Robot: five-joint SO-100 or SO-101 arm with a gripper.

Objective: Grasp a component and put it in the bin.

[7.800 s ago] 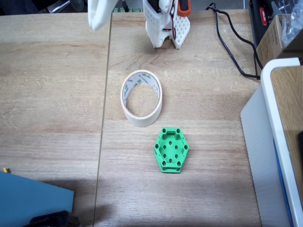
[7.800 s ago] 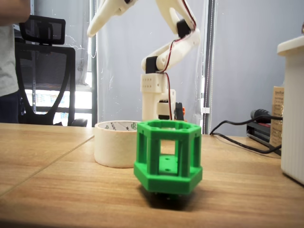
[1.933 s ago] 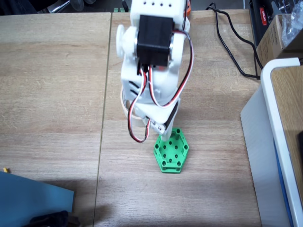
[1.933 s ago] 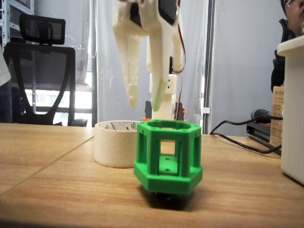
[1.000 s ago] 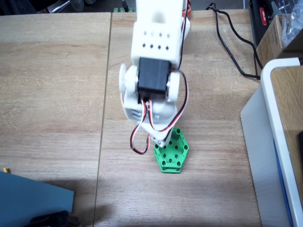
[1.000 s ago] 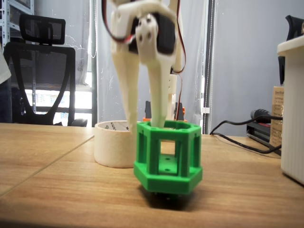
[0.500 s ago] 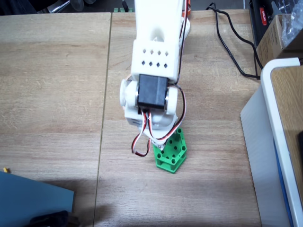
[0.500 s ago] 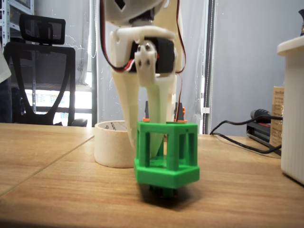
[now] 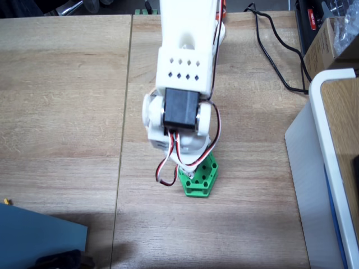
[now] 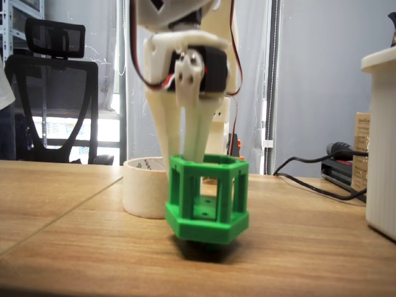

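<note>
Pincer [image 10: 184, 158] fingers came down together over the near-left rim of the component [image 10: 207, 198], clamped on its wall. That green hexagonal cage sat tilted, lifted slightly off the table [image 10: 74, 247], just in front of the bin [image 10: 143, 187], whose cream ring carried small greenish printing too fine to read. Half a second before, the component stood a little further right and more askew; since then it had shifted left and tipped. From above, the arm [image 9: 185, 84] hid the bin.
</note>
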